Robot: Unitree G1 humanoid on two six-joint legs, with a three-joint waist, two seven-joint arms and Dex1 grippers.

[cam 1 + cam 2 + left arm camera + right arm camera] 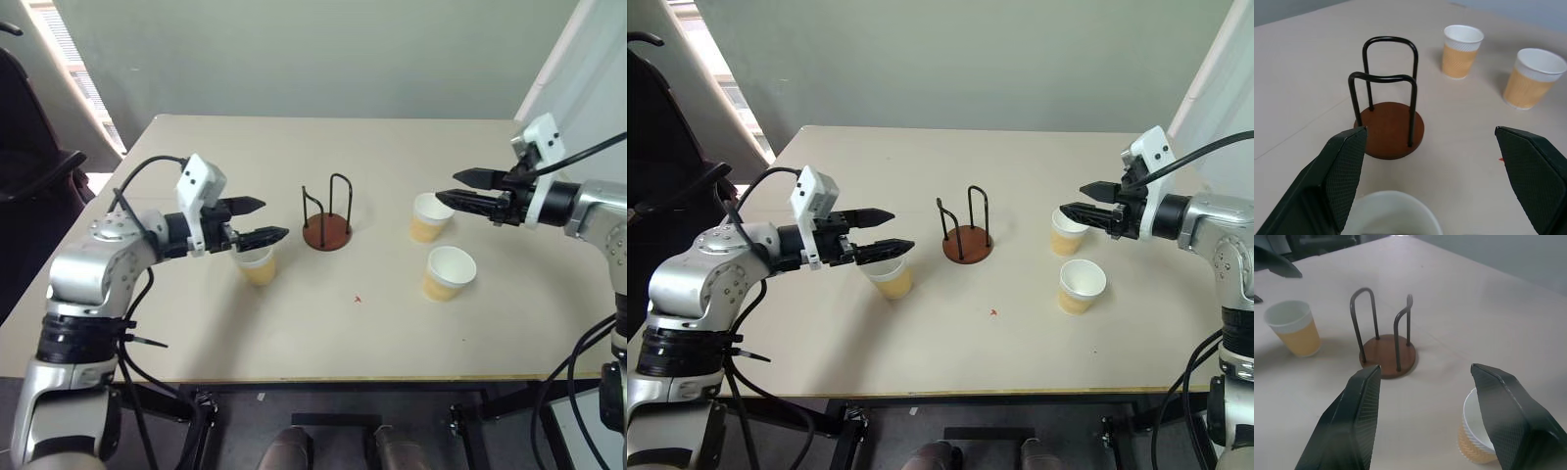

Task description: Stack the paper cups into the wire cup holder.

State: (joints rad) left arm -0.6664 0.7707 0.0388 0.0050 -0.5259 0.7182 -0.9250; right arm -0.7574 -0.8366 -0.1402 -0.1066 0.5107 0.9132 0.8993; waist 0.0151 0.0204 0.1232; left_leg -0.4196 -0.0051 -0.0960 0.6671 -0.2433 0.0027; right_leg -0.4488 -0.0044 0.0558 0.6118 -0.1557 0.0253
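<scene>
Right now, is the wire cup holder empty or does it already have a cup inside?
Empty. The wire cup holder shows its bare brown base between the loops, and all three paper cups stand upright on the table outside it.

Even, soft indoor light; daylight glares through the window (pixel 69 49) behind the left claw (pixel 257 220). Shadows on the surface (pixel 323 313) are faint. Claw fingers (pixel 1342 166) look slightly blurred up close.
</scene>
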